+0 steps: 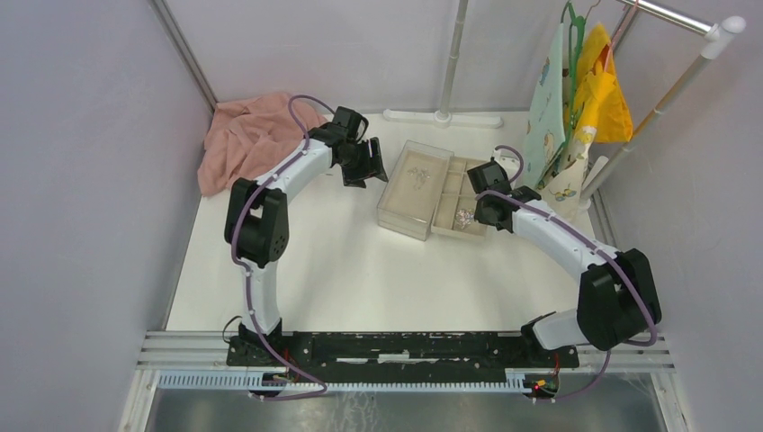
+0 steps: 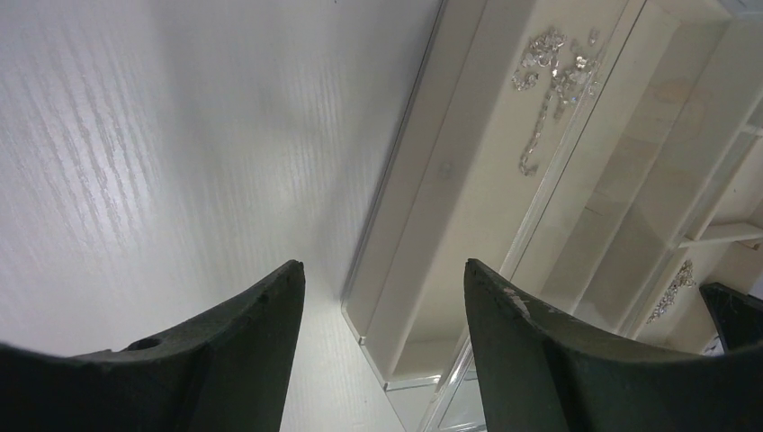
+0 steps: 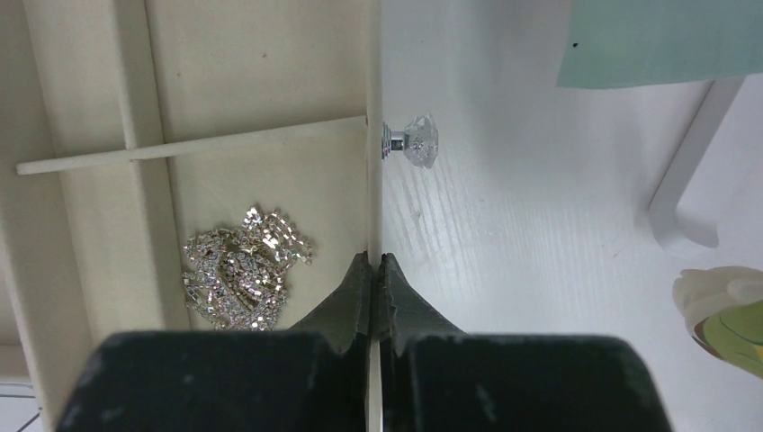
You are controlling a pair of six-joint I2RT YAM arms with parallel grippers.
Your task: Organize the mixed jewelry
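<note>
My right gripper (image 3: 372, 263) is closed tight, its tips on the outer wall of the tray (image 3: 270, 63), just below the glass knob (image 3: 416, 142). Whether it pinches that wall or only rests over it, I cannot tell. My left gripper (image 2: 382, 270) stands wide and empty above the desk (image 2: 135, 135), beside the clear box (image 2: 450, 207).

The jewelry (image 3: 243, 274) is split. One glittering heap lies in the tray compartment just beside my right fingers, and another, with a chain, sits in the clear box.

My worry is the tray. It looks light, and a sideways push from the closed fingers could slide or tip it and scatter the heap. The pieces are tiny against my fingers, so I could grab several at once or snag the chain.

Dividers and box walls hem in any reach. A pink cloth (image 1: 247, 139) fills the desk's back left corner. Hanging clothes (image 1: 598, 90) crowd the right edge, near my right arm.
</note>
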